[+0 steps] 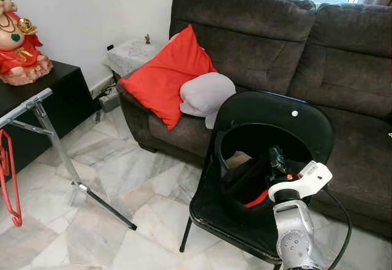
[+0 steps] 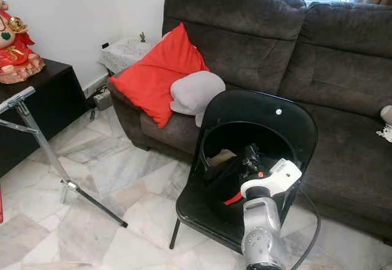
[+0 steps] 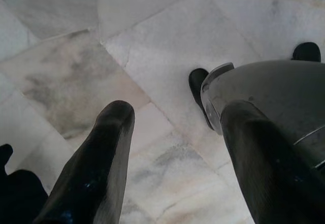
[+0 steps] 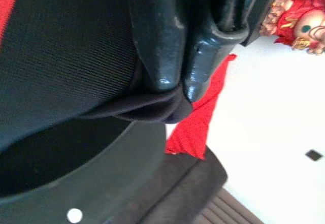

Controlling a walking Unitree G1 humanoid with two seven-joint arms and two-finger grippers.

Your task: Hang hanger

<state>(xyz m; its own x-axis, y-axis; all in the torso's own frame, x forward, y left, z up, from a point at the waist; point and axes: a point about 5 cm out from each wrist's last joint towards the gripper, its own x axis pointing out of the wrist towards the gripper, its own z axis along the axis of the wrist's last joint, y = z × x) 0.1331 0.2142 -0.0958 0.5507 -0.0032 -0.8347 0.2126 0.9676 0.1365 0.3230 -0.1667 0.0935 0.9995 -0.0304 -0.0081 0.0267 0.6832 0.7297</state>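
Note:
A red hanger (image 1: 8, 184) hangs from the metal clothes rack (image 1: 54, 140) at the far left. My right gripper (image 1: 275, 161) reaches into a black round basket (image 1: 224, 142) standing on a black chair (image 1: 269, 114). In the right wrist view, the right gripper (image 4: 175, 84) is shut on a fold of a black garment (image 4: 66, 56) with red trim, lifted a little out of the basket. Over the marble floor, my left gripper (image 3: 175, 117) hangs open with nothing between its fingers.
A dark brown sofa (image 1: 343, 68) with a red cushion (image 1: 165, 74) and a grey cushion (image 1: 207, 93) stands behind the chair. A black cabinet (image 1: 55, 98) with a red figurine (image 1: 17, 37) is at the left. Marble floor (image 1: 122, 178) lies open between rack and chair.

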